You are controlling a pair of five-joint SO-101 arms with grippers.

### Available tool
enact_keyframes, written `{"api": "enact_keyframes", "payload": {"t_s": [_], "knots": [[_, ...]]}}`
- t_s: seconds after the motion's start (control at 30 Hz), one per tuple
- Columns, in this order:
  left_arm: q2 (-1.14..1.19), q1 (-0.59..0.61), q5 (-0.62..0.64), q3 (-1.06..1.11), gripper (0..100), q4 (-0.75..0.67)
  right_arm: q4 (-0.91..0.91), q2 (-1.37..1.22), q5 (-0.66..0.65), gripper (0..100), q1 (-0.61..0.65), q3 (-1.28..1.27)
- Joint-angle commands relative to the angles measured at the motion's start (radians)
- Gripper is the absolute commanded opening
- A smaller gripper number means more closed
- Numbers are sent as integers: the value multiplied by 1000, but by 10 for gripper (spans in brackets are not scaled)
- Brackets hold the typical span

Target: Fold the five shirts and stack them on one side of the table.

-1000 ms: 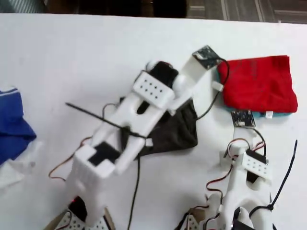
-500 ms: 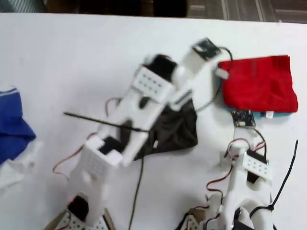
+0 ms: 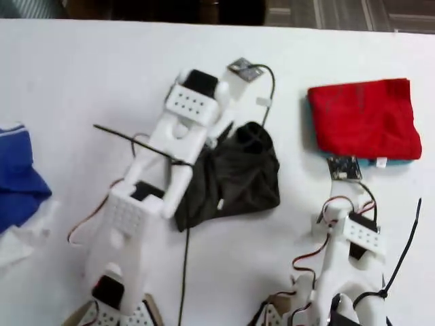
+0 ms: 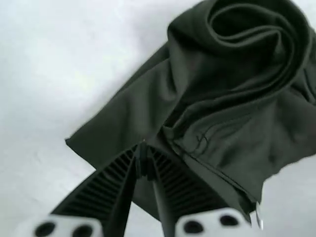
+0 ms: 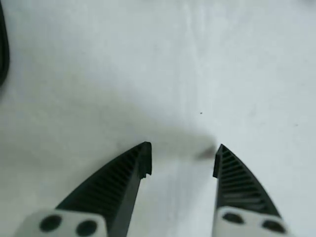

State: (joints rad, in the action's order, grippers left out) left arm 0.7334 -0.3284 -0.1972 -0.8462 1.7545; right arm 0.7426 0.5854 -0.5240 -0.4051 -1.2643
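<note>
A black shirt (image 3: 234, 178) lies crumpled in the middle of the white table, its far edge rolled into a bunch (image 4: 247, 29). My left gripper (image 4: 143, 154) is shut, holding nothing, just over this black shirt; from above the left arm (image 3: 183, 129) hangs over the shirt's left part. A folded red shirt (image 3: 367, 117) lies at the far right on top of a teal one (image 3: 384, 161). A blue shirt (image 3: 19, 180) lies at the left edge with white cloth (image 3: 15, 246) beside it. My right gripper (image 5: 182, 150) stands open over bare table.
The right arm (image 3: 350, 238) stands near the front right, just before the red shirt. Cables and a black tie strap (image 3: 136, 144) trail from the left arm. Dark floor shows past the table's far edge (image 3: 217, 22).
The left arm swung leftward from beside the red shirt. The black shirt stayed in place, its bunched far edge now uncovered. The right arm has kept still.
</note>
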Motion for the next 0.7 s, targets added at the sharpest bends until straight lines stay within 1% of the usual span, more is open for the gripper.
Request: {"api": "enact_keyframes", "payload": {"t_s": [0.0,0.17,0.37,0.5,0.67], "knots": [[-15,-21,-2,41,27,18,-12,33,2,211,-5,5],[-15,-9,41,128,27,0,-12,33,2,211,-5,5],[-15,-55,98,137,27,5,-12,33,2,211,-5,5],[-11,-60,135,143,27,-25,-12,33,2,211,-5,5],[-5,-60,144,143,27,-44,-12,33,2,211,-5,5]]}}
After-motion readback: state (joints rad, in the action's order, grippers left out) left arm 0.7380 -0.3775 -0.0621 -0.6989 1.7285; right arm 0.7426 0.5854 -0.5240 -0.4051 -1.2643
